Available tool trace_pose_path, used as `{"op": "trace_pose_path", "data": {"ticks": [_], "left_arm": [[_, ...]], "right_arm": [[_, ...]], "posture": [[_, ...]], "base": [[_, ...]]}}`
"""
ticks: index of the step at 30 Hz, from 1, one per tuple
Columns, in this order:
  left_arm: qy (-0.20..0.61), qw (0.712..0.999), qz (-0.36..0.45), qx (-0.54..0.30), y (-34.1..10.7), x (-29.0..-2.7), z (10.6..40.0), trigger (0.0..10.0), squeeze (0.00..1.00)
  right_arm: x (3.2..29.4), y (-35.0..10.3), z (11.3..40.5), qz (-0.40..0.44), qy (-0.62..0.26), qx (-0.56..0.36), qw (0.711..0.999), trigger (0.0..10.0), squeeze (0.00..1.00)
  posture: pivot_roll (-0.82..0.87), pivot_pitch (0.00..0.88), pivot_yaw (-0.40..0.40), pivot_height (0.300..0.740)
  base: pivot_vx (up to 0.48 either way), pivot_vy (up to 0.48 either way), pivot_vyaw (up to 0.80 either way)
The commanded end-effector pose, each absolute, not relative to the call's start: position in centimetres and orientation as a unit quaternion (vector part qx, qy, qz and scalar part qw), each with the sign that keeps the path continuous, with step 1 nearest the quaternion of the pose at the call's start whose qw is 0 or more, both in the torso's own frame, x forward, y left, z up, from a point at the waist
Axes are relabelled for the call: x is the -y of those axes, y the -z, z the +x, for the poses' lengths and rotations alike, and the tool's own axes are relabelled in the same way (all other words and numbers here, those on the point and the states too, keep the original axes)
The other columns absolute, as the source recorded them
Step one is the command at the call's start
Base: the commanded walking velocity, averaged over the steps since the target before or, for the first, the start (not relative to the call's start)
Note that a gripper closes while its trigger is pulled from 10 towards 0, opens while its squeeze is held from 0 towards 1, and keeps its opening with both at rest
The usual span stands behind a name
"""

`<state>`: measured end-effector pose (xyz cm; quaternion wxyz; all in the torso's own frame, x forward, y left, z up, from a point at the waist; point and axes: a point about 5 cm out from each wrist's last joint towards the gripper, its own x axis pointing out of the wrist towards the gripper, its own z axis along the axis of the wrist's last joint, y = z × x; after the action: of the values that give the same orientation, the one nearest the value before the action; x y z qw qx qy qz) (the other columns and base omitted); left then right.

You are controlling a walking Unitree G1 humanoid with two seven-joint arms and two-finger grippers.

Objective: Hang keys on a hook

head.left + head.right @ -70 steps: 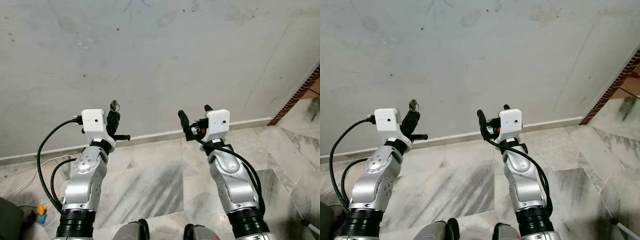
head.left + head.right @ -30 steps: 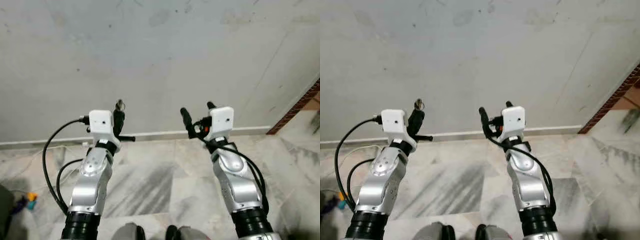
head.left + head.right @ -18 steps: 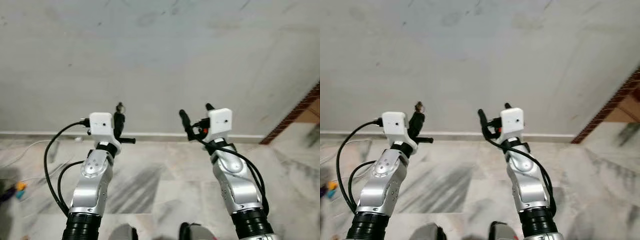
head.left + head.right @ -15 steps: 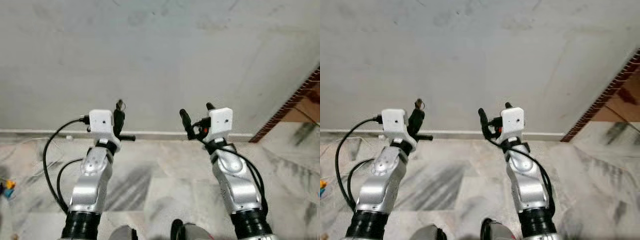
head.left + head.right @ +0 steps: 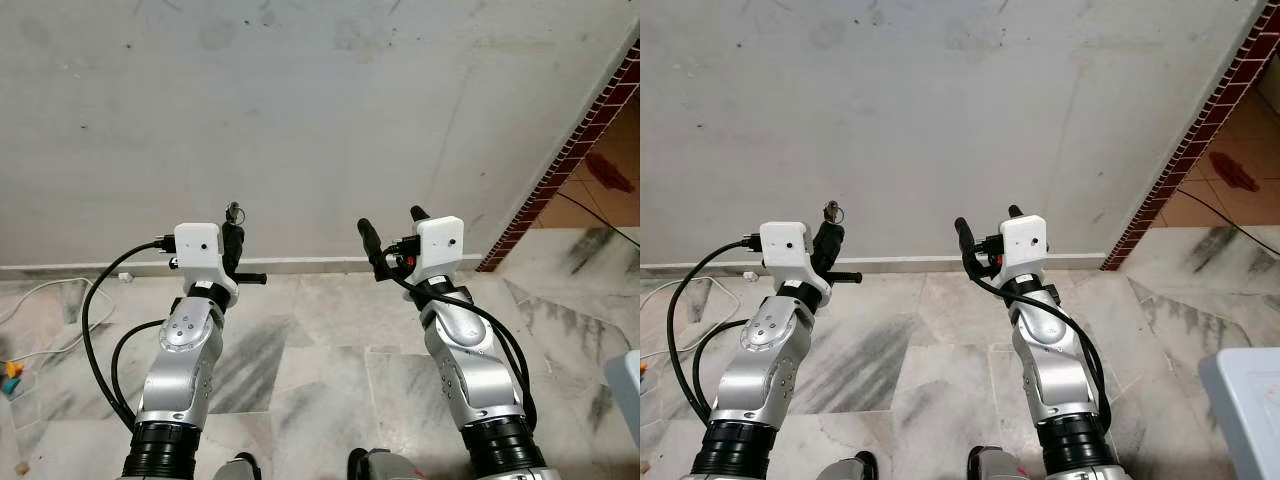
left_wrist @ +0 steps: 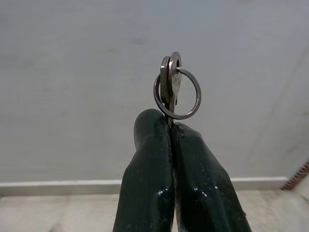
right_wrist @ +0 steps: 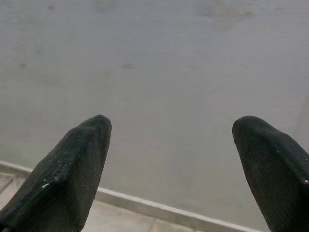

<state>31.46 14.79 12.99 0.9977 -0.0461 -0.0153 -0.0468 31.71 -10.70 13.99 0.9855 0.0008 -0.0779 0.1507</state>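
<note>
Here the left gripper [image 6: 170, 126] is raised before a plain grey wall [image 5: 300, 120], its two black fingers pressed together on the keys [image 6: 173, 86], which stick up from the fingertips with their metal ring. The right gripper [image 7: 171, 140] is held up at like height beside it, its fingers spread wide apart and holding nothing, above a marble floor [image 5: 320, 350].

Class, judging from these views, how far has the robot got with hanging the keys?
Done: the left gripper has its jaws shut on the keys, ring above the tips. In hand: both arms are raised toward a bare grey wall; the right gripper is open. Left: finding a hook and hanging them.
</note>
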Motion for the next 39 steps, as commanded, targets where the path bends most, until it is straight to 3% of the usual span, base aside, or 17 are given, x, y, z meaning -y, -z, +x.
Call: {"op": "trace_pose_path", "data": {"ticks": [1, 27, 39], "left_arm": [[0.026, 0.999, -0.039, 0.021, -13.2, -15.6, 31.5, 10.0, 0.00], [0.047, 0.997, -0.046, 0.031, -14.0, -15.5, 31.8, 10.0, 0.00], [0.065, 0.996, -0.041, 0.043, -14.5, -15.6, 31.7, 10.0, 0.00]], "right_arm": [[10.1, -14.4, 31.6, 0.002, -0.162, 0.087, 0.983, 10.0, 0.00], [9.8, -14.4, 31.6, 0.012, -0.162, 0.090, 0.983, 10.0, 0.00], [9.9, -14.4, 31.3, 0.027, -0.161, 0.095, 0.982, 10.0, 0.00]], "posture": [[-0.04, 0.199, 0.025, 0.740], [-0.03, 0.202, 0.036, 0.740], [-0.03, 0.196, 0.042, 0.740]], "base": [[0.000, 0.000, 0.76], [0.000, 0.000, 0.70], [0.000, 0.000, 0.00]]}}
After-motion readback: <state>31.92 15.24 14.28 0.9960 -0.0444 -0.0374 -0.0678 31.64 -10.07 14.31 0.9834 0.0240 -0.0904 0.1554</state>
